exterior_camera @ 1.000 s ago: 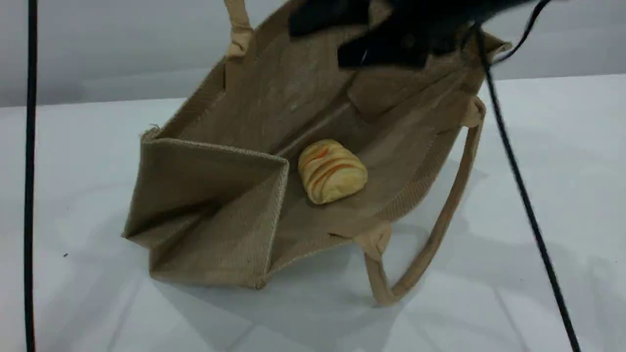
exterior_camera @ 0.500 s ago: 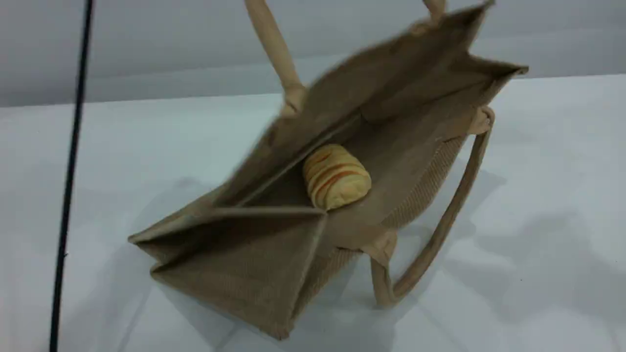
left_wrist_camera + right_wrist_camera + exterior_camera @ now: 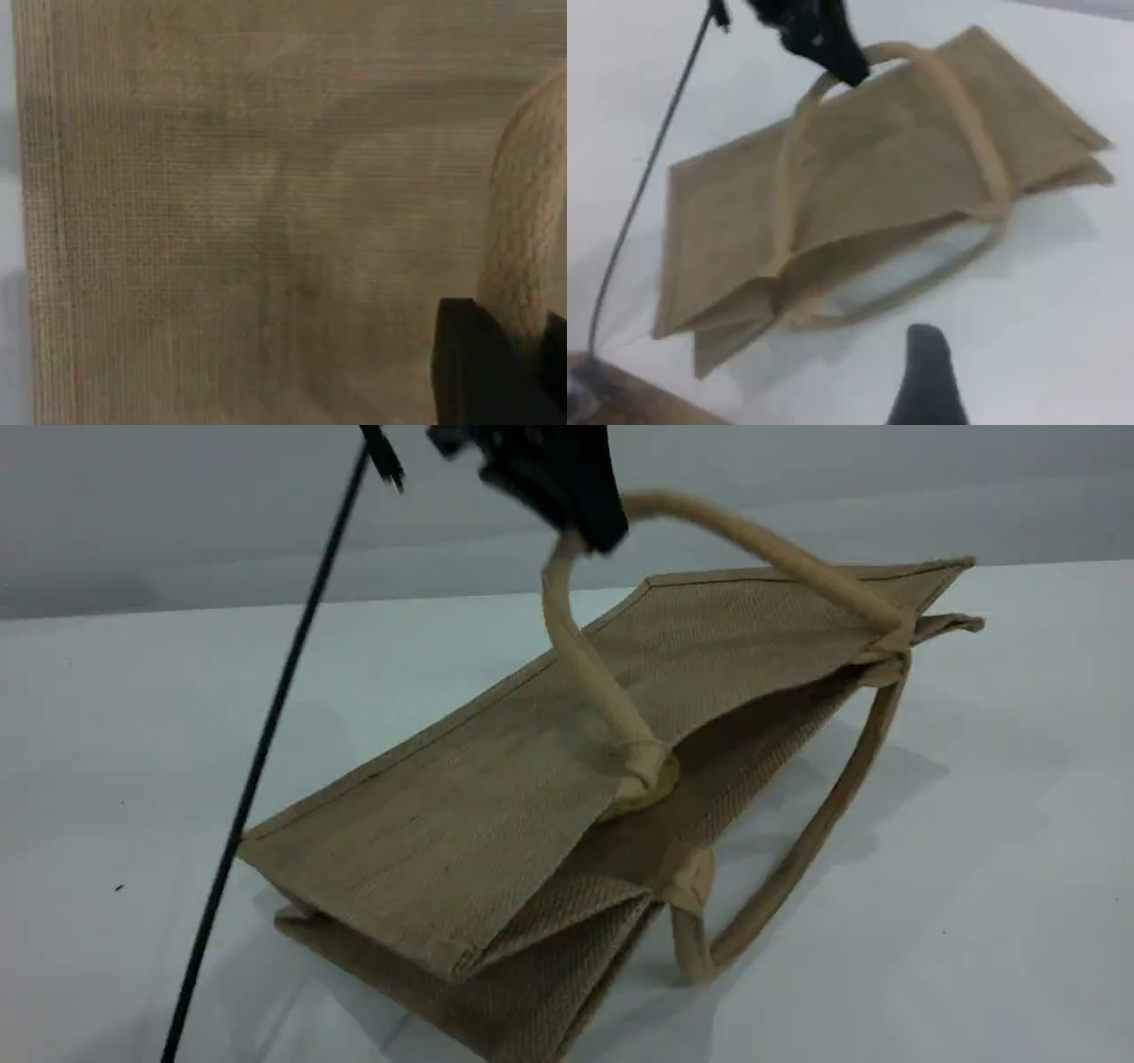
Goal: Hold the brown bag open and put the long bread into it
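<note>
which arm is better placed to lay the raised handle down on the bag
Left. The left gripper is clamped on the upper handle above the brown bag; the right gripper hangs apart from it, over the table.

I see a plain white table (image 3: 1019,824) with the brown bag (image 3: 496,806) lying on its side on it, directly below the left gripper (image 3: 589,536). The bag's lower handle (image 3: 802,850) rests on the tabletop, below and to that gripper's right.
</note>
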Motion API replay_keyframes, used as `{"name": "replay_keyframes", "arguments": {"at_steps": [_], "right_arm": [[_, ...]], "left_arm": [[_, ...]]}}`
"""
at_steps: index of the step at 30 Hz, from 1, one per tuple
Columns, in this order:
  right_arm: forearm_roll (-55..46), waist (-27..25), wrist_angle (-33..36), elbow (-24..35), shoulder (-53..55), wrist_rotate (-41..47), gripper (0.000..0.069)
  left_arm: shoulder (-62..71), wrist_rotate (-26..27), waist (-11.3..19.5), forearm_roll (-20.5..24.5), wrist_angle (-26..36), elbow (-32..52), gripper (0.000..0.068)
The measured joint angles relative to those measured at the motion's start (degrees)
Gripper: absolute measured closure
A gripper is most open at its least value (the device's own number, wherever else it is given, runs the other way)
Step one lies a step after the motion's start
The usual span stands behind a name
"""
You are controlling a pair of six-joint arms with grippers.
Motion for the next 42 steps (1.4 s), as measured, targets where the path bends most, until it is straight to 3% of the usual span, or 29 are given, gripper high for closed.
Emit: {"name": "replay_keyframes", "arguments": {"at_steps": [8, 17, 21, 25, 31, 36, 42], "right_arm": [[-9.1, 0.0, 4.2, 0.0, -13.8, 11.0, 0.0234], [-9.3, 0.0, 3.9, 0.0, -16.6, 13.5, 0.0234], [-10.3, 0.0, 3.8, 0.0, -16.6, 13.5, 0.0234], [-10.6, 0.0, 3.8, 0.0, -16.6, 13.5, 0.0234], [-10.9, 0.0, 3.8, 0.0, -16.6, 13.5, 0.0234], [-14.8, 0.0, 3.8, 0.0, -16.6, 13.5, 0.0234], [-15.4, 0.1, 3.7, 0.0, -16.6, 13.5, 0.0234]], "left_arm": [[6.1, 0.0, -3.2, -1.9, -2.5, 0.0, 0.0588], [8.9, 0.1, -5.1, -1.4, -5.3, 0.0, 0.0566], [8.9, 0.1, -5.1, 1.0, -5.1, 0.0, 0.0508], [8.9, 0.2, -5.1, 2.4, -4.8, 0.0, 0.0386], [8.8, 6.0, -5.1, -7.9, -0.9, 0.0, 0.0200], [8.4, 7.7, -5.1, -12.5, 0.8, -0.7, 0.0173], [3.9, 8.0, -4.6, -6.7, 4.2, -3.6, 0.0181]]}}
